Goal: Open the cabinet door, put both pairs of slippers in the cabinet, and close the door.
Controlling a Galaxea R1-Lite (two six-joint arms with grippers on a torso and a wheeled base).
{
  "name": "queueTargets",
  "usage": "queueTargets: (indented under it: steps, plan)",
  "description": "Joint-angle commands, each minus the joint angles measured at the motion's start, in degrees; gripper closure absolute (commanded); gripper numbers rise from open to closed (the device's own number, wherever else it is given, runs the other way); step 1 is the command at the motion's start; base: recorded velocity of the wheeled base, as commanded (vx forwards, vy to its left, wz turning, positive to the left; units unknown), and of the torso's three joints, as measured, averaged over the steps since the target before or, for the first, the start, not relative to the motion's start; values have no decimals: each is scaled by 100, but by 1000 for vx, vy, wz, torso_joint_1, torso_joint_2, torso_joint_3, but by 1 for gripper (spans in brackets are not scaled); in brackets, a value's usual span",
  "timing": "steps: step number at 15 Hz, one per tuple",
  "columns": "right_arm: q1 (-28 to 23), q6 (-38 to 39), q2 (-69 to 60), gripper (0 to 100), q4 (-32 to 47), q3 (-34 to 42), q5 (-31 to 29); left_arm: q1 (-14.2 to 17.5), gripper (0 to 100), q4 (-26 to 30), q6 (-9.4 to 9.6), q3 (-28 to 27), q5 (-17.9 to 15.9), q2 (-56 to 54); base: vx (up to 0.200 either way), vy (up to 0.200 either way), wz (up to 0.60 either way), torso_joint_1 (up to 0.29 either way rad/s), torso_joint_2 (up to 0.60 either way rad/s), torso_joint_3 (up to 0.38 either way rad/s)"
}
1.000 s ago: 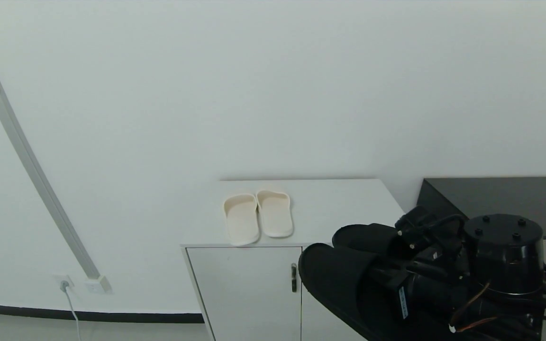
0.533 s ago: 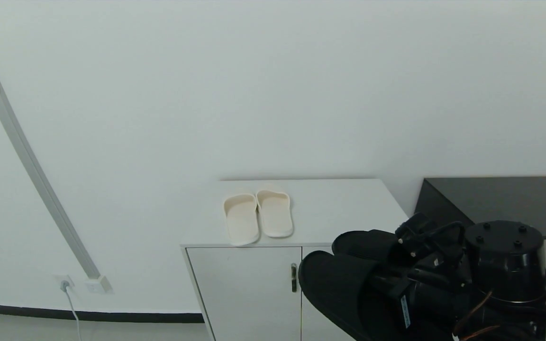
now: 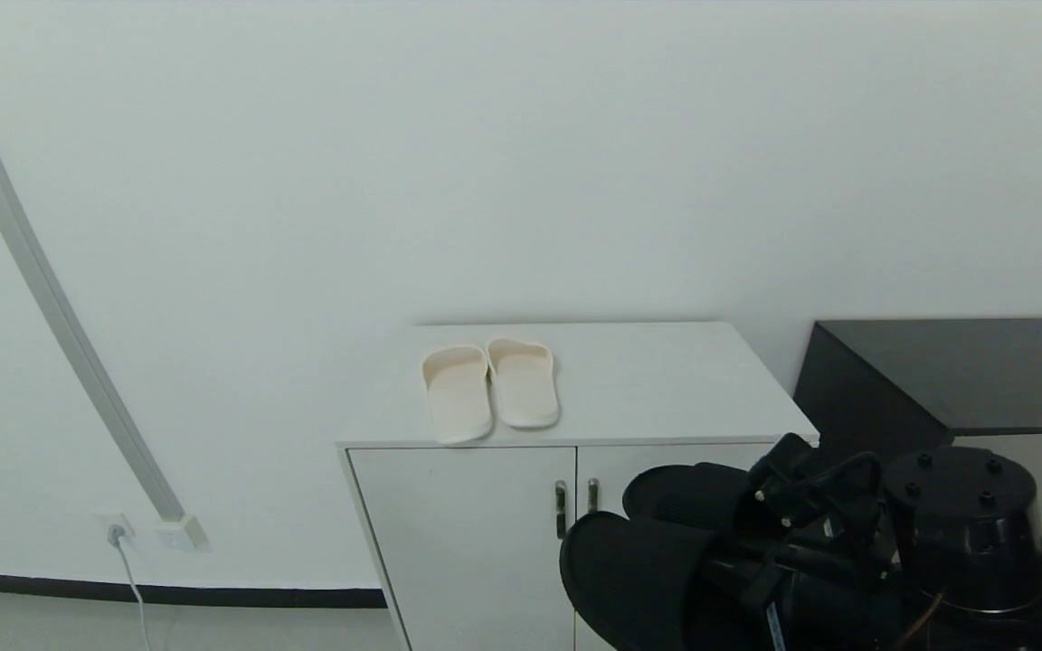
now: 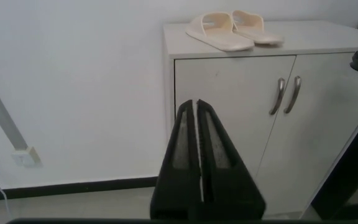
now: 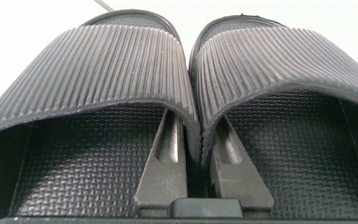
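Though left claw pressed together, right claw clamped on the black slippers.

Right gripper pinches the black slippers by their adjoining sides; left gripper has its fingers pressed together.

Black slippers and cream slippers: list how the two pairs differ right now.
Colour: the black slippers are black; the cream slippers are pale cream.
Support: the black slippers hang in the air, gripped by the right tool; the cream slippers lie flat on the cabinet top.
Surface: the black slippers have ribbed straps; the cream slippers look smooth.
Shared: each pair sits side by side, and neither is behind the shut cabinet doors.
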Motion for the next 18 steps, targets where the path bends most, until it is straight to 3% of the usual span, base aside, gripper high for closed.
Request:
queueTargets:
  steps: [1,18]
  plan:
    - [6,-1,6,100,-2,11,-15,0,0,0,0,-7,-1,-1,0,0,0,-217,496,286]
    - [-12,8,-20,100,-143,108,-59,0,0,9,-9,-7,-1,-1,0,0,0,-200,519,322]
